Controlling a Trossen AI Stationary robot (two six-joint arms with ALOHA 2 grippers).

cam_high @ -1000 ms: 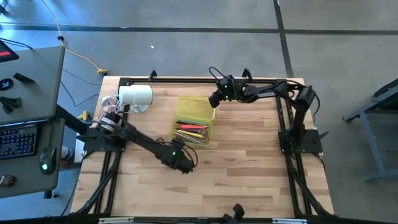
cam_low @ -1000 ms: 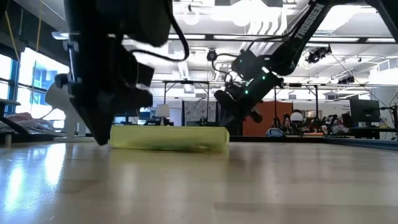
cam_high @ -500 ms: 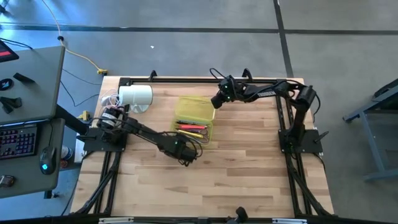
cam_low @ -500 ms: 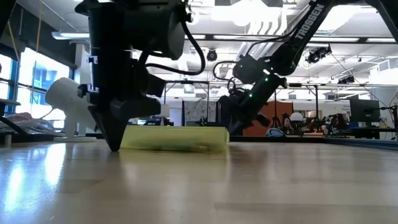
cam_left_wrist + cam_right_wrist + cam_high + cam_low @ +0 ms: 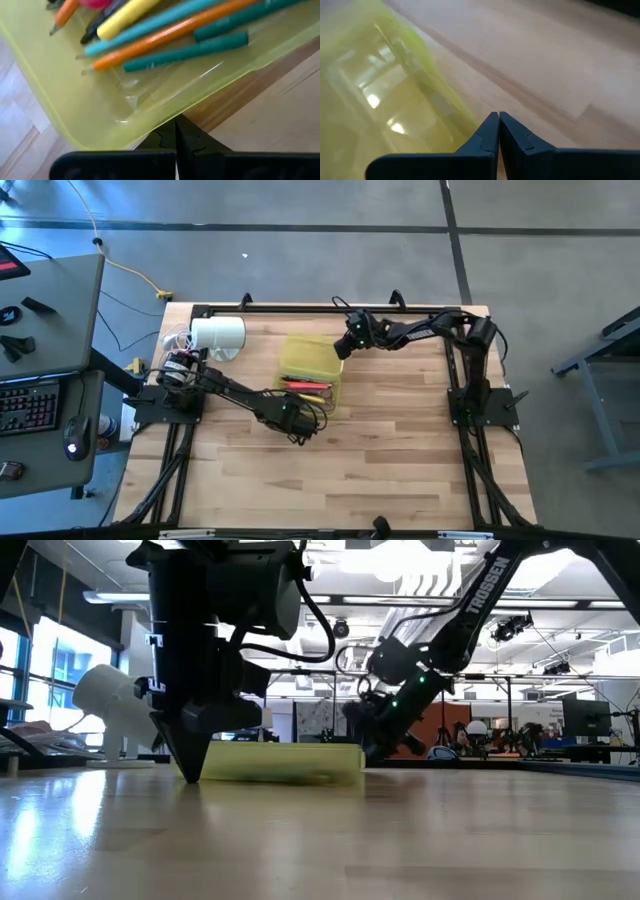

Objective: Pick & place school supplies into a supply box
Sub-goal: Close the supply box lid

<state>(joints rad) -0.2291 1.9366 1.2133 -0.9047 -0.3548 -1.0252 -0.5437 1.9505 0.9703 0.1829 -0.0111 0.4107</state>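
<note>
- Supply box (image 5: 311, 365) on bench (image 5: 380, 440), mid-back, holding pens and pencils (image 5: 165, 35).
- Left gripper (image 5: 297, 426) down at box's near corner, jaws together, empty.
- Right gripper (image 5: 343, 347) beside box's far right edge, jaws together, gripping nothing.

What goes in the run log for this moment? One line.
left gripper: shut, at supply box near corner | right gripper: shut, far corner | pens: inside
</note>
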